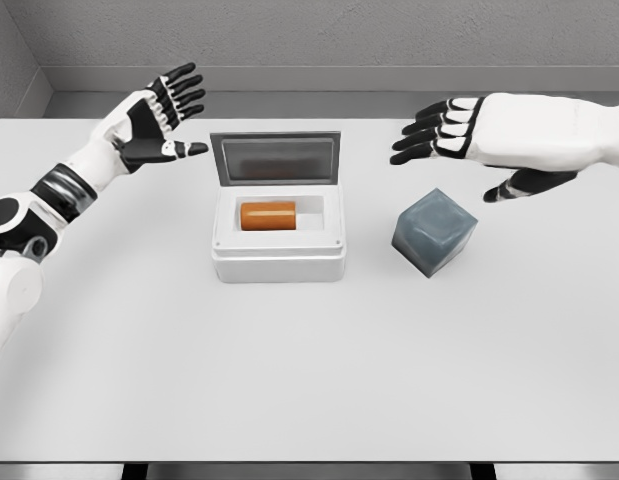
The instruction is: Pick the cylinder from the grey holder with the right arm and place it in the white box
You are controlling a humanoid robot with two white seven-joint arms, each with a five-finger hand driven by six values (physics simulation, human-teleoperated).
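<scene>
An orange cylinder [268, 215] lies on its side inside the white box [279, 262], whose grey lid [277, 159] stands open at the back. The grey holder [434, 232], a bluish-grey cube, sits to the right of the box with nothing showing in it. My right hand [451, 142] hovers above and behind the holder, fingers spread and pointing left, holding nothing. My left hand [169, 118] floats to the left of the box lid, fingers spread, palm facing right, also empty.
The white table [309, 380] runs from the grey back wall to its front edge at the bottom of the view. Only the box and the holder stand on it.
</scene>
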